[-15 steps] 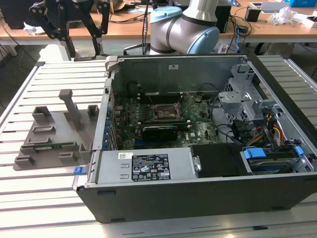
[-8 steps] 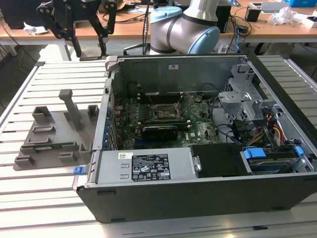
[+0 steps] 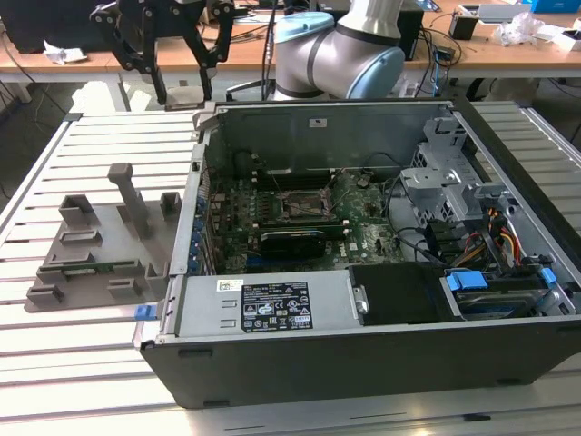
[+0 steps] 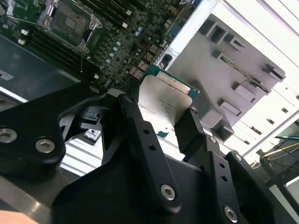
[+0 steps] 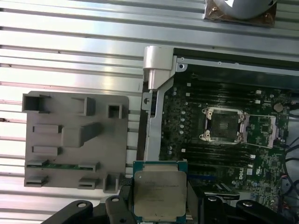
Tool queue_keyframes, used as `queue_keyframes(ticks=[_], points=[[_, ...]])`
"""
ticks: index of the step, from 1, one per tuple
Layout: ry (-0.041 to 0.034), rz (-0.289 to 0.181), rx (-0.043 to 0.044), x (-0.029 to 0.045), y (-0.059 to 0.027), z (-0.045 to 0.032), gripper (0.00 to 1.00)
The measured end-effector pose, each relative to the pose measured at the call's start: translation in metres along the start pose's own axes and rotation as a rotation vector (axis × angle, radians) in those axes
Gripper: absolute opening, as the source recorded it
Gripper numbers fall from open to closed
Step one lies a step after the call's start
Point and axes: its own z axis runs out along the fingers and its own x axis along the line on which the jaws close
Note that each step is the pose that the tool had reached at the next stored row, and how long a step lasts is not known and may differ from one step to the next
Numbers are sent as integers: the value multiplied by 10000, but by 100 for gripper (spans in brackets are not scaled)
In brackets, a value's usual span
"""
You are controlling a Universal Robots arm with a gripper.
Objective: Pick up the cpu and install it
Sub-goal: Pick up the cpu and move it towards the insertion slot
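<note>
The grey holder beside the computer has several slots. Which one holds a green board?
The long slot in the second row from the holder's near edge in the exterior view: a thin green board lies in it; the others are bare.

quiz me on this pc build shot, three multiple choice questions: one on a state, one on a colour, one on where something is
1. The square metal-framed motherboard socket is:
A) empty
B) holding a chip
C) under a cooler

2. The moulded plastic parts tray on the slatted table is:
A) red
B) grey
C) yellow

3. The flat silvery square cpu is:
A) in the socket
B) on the tray
C) gripped by the black claw

Answers:
1 A: the first wrist view shows its bare contact field.
2 B: it is plain grey in the exterior view.
3 C: the claw presses two opposite edges of the cpu in both wrist views.
</note>
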Motion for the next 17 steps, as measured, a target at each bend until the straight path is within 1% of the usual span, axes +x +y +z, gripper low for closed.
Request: queue_keyframes(ticks=[10, 11, 15, 17], points=[[1, 0, 0, -172, -11, 6, 55], [1, -1, 1, -205, -13, 8, 55], [1, -1, 4, -273, -17, 13, 55], [1, 0, 5, -325, -20, 21, 55]])
